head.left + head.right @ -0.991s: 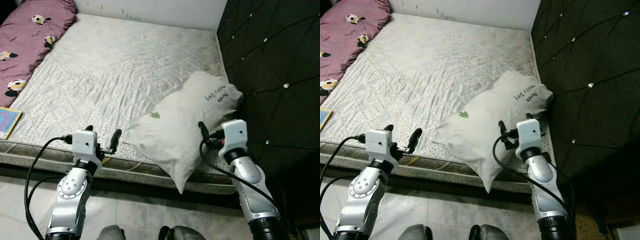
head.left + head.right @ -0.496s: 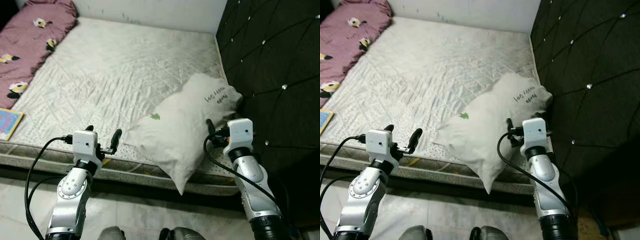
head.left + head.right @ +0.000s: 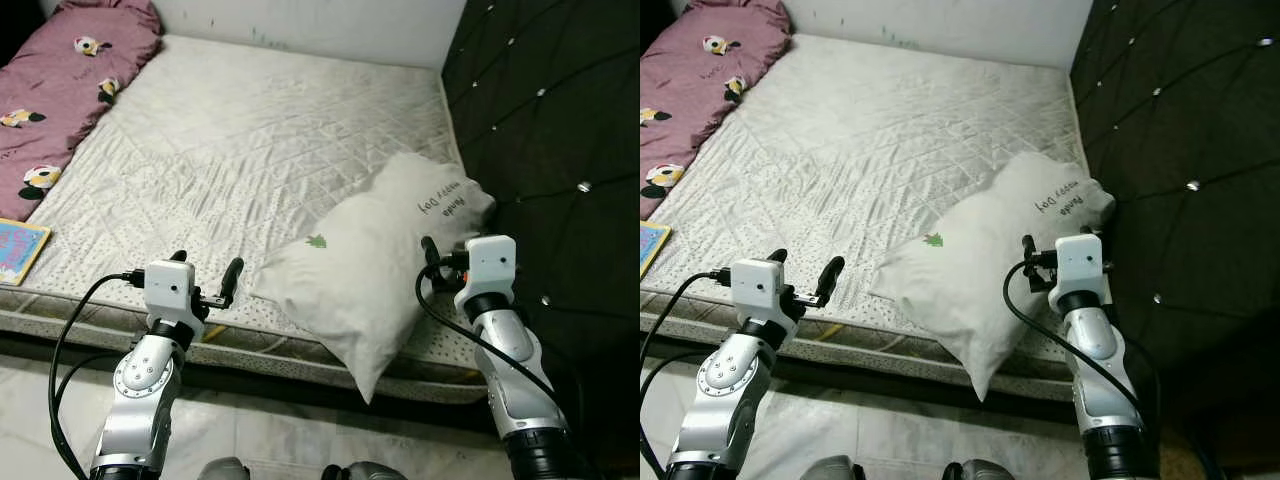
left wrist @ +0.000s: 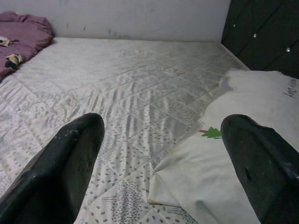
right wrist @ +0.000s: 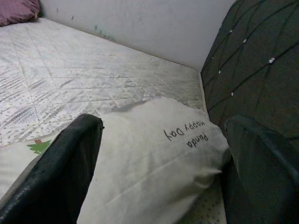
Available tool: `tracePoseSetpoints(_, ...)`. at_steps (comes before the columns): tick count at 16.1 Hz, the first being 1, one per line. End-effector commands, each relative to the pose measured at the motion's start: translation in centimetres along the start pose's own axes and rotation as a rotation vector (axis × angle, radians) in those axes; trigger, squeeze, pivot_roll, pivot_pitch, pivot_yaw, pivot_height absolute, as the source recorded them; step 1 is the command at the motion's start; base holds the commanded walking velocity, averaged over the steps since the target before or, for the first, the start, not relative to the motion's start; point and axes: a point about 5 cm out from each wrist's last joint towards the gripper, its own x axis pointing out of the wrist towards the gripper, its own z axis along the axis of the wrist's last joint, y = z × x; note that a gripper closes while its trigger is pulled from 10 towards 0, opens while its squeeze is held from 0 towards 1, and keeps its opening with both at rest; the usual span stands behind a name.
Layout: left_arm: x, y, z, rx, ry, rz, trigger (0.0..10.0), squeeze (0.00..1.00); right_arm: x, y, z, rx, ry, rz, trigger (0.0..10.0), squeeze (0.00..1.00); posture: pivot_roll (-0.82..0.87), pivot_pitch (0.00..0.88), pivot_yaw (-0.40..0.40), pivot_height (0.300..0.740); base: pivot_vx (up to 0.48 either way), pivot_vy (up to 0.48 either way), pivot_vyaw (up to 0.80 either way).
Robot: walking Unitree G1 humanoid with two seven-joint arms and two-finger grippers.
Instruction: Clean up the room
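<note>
Left eye view shows a white pillow [image 3: 375,270] lying crooked on the mattress [image 3: 250,130], one corner hanging over the near edge and its far end against the dark tufted headboard [image 3: 550,110], probably why it needs straightening. The right end effector [image 3: 432,262] hangs just beside the pillow's right side, fingers spread wide and holding nothing, seemingly lined up to grip it. The left end effector [image 3: 205,285] waits wide apart over the bed edge, empty.

Quilted mattress [image 3: 250,130], white pillow [image 3: 370,270], maroon blanket [image 3: 60,90], book [image 3: 18,250]
</note>
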Motion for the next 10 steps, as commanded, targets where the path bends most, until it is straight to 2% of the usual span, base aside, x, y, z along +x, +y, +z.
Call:
tracePoseSetpoints(1, 0.04, 0.00, 0.05, -0.003, -0.003, -0.006, 10.0, 0.00, -0.01, -0.64, -0.26, -0.022, 0.015, -0.029, 10.0, 0.00, -0.03, 0.062, -0.067, 0.740, 0.270, 0.000, 0.00)
tracePoseSetpoints(4, 0.10, -0.03, 0.06, -0.003, -0.003, -0.007, 10.0, 0.00, 0.16, -0.90, -0.62, -0.119, 0.030, -0.086, 10.0, 0.00, -0.03, 0.060, -0.067, 0.740, 0.266, 0.000, 0.00)
tracePoseSetpoints(6, 0.14, -0.04, 0.03, -0.001, -0.002, -0.010, 10.0, 0.00, 0.25, -1.16, -0.40, -0.035, 0.019, -0.139, 10.0, 0.00, -0.03, 0.054, -0.067, 0.740, 0.270, 0.000, 0.00)
tracePoseSetpoints(8, 0.18, -0.08, 0.03, -0.001, -0.003, -0.010, 10.0, 0.00, 0.47, -1.39, -0.46, -0.049, 0.026, -0.138, 10.0, 0.00, -0.03, 0.053, -0.067, 0.740, 0.272, 0.000, 0.00)
tracePoseSetpoints(10, 0.19, -0.11, 0.06, 0.000, -0.004, -0.012, 10.0, 0.00, 0.46, -1.23, -0.41, -0.084, 0.025, -0.086, 10.0, 0.00, -0.03, 0.053, -0.067, 0.740, 0.274, 0.000, 0.00)
